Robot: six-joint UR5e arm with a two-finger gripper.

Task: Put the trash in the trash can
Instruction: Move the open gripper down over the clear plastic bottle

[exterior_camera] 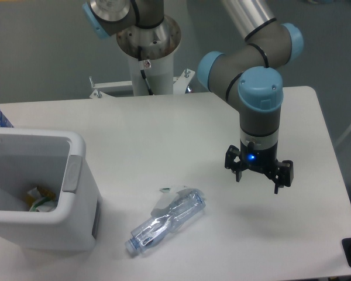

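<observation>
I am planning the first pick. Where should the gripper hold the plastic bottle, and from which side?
Probably the bottle at its middle, from above, fingers across its narrow width: it lies flat and crushed, slanting toward the trash can. The gripper hangs apart.

The white rounded-corner bench (164, 134) carries a crushed clear bluish plastic bottle (167, 221) left of and below the jaws, touching a flat whitish wrapper (162, 199), and a white boxy plastic bin (76, 193) far left of them.
</observation>
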